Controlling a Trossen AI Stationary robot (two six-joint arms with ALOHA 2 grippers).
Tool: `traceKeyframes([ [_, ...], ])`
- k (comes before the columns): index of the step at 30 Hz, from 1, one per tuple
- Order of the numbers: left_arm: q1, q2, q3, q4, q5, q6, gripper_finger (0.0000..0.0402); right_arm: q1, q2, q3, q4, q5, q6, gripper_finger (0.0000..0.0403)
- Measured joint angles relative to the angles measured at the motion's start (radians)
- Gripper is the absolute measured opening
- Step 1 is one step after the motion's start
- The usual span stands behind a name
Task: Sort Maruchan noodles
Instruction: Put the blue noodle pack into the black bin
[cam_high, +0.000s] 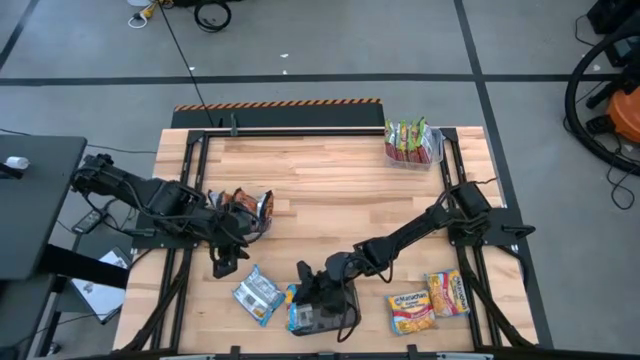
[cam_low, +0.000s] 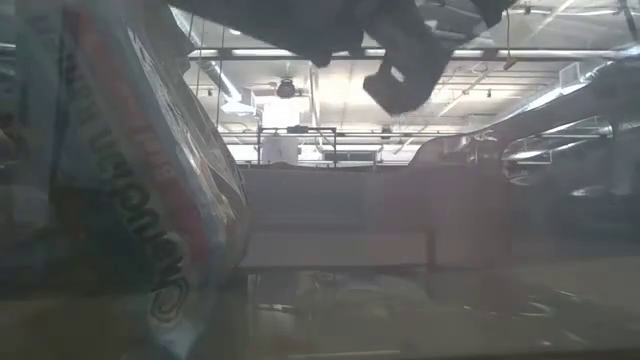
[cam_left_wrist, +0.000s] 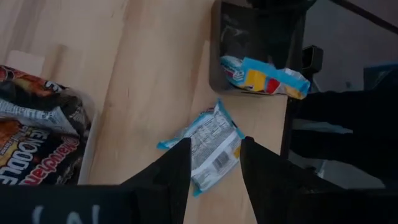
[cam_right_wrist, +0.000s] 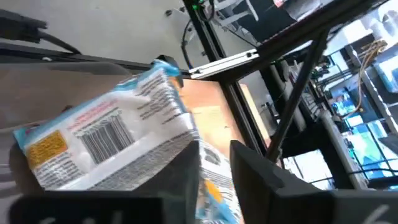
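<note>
**High view: placing a blue packet in the near tub**

High view shows the right gripper (cam_high: 318, 292) low over the clear tub (cam_high: 335, 322) at the near table edge; the right wrist view shows its fingers opening to let go of a blue-white noodle packet (cam_right_wrist: 106, 140), barcode side up. The packet should end up fully inside the tub walls, lying flat on the tub floor. The left gripper (cam_high: 226, 262) hovers with fingers parted and empty above a second blue packet (cam_high: 257, 294) lying on the wood; keep it clear of the right arm. Dark packets (cam_high: 250, 208), green packets (cam_high: 411, 139) and yellow packets (cam_high: 430, 302) lie well apart.
</note>
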Motion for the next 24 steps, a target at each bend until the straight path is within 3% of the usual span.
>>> traceKeyframes([
  [8,-0.024,0.036,0.000,0.041,0.013,0.001,0.0142,0.038,-0.139,0.000,-0.063,0.164,0.047,0.0152],
  [12,-0.069,0.109,0.000,0.041,0.082,0.060,0.0142,0.043,-0.277,0.000,-0.254,0.225,0.260,0.0165],
  [17,-0.164,0.241,0.000,0.081,0.083,0.199,0.0142,0.047,-0.427,0.000,-0.512,0.357,0.537,0.0170],
  [24,-0.267,0.440,0.000,0.138,0.079,0.315,0.0177,0.075,-0.550,0.000,-0.815,0.581,0.729,0.0170],
])
